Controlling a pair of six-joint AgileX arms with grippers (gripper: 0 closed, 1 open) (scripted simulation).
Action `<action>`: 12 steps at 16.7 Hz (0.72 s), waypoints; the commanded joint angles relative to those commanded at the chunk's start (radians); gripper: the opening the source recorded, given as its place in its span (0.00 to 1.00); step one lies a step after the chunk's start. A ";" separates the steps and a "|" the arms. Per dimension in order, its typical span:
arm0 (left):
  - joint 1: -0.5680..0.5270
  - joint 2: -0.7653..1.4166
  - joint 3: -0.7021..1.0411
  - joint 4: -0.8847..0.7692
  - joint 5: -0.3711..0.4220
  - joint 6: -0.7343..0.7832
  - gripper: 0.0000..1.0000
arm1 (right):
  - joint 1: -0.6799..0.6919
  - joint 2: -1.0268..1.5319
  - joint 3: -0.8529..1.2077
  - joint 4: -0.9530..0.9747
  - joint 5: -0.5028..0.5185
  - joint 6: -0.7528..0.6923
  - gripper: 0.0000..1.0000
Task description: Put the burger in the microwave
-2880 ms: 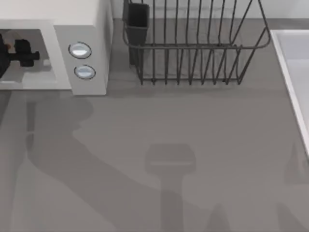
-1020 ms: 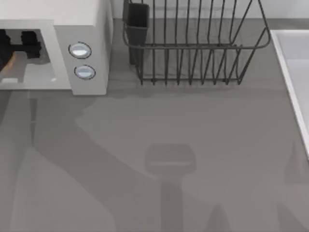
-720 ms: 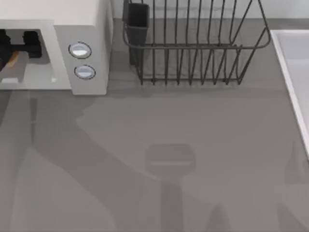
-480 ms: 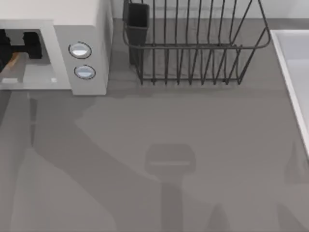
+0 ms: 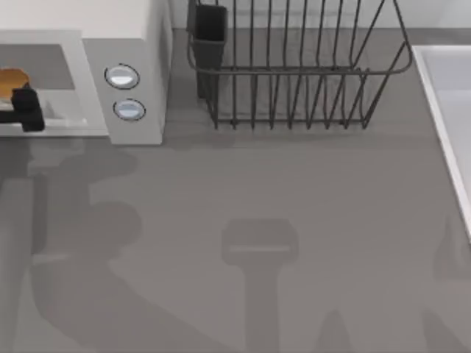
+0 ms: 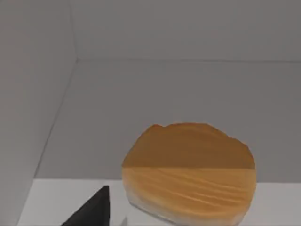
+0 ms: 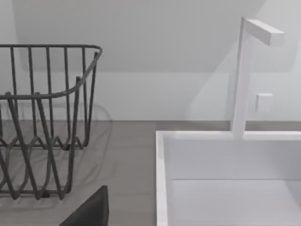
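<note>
The microwave (image 5: 125, 44) stands at the table's far left, its grey cavity open toward the front, and the burger (image 5: 13, 79) sits inside on the cavity floor near the top view's left edge. The left wrist view shows the burger (image 6: 189, 172) as a low, rounded golden-orange bun resting flat, round side up, with no clear long axis. The left gripper (image 5: 22, 110) is at the cavity mouth, just in front of the burger and apart from it; how wide its fingers stand cannot be told. Two round silver-blue buttons (image 5: 121, 76) sit one above the other on the white front panel; no lettering can be read.

Right of the microwave stands a dark wire dish rack (image 5: 294, 66) with a dark cup-shaped holder (image 5: 208, 29) at its left end. At the table's right edge lies a white sink (image 5: 449, 110); the right wrist view shows its rim (image 7: 162, 179) and a white faucet (image 7: 244, 70) behind it.
</note>
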 joint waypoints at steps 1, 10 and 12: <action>0.009 -0.037 -0.085 0.033 0.009 0.004 1.00 | 0.000 0.000 0.000 0.000 0.000 0.000 1.00; 0.059 -0.144 -0.412 0.154 0.047 0.031 1.00 | 0.000 0.000 0.000 0.000 0.000 0.000 1.00; 0.054 -0.137 -0.411 0.152 0.046 0.030 1.00 | 0.000 0.000 0.000 0.000 0.000 0.000 1.00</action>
